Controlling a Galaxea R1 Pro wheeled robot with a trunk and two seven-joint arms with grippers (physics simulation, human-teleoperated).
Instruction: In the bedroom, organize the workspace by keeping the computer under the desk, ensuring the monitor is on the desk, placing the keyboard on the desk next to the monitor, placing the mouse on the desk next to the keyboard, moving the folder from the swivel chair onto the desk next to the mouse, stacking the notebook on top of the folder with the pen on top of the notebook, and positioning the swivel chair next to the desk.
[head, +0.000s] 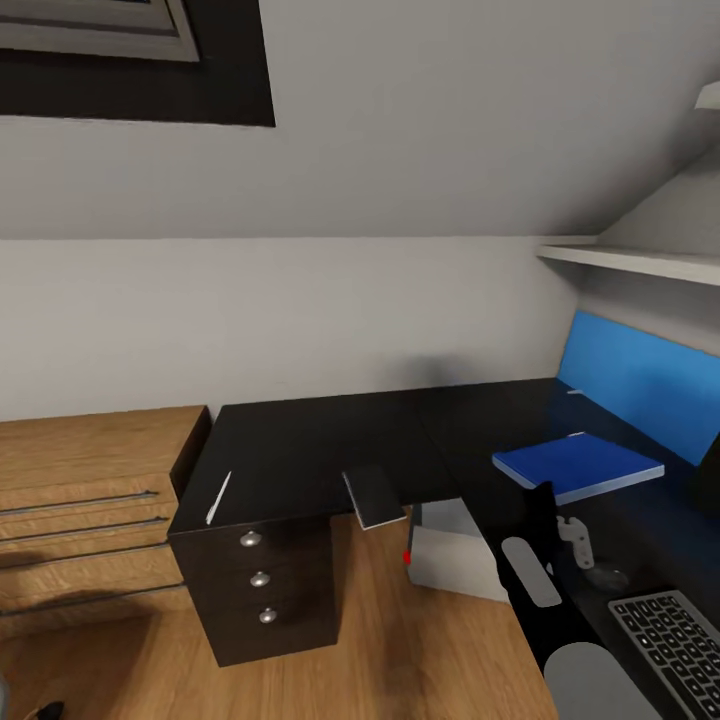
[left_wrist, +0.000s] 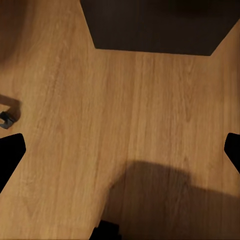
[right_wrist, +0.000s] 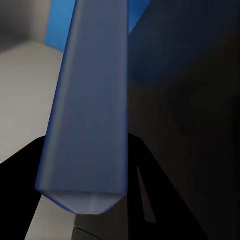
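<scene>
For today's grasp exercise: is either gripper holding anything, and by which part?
The right gripper holds the blue folder by its near edge; the left gripper is open and empty.

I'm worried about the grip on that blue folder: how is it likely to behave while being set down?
The folder looks flat and stiff, keeping straight edges with no sag, so it probably won't flop. Its smooth cover may be slippery. The right hand seems to hold one edge, so it might tilt.
</scene>
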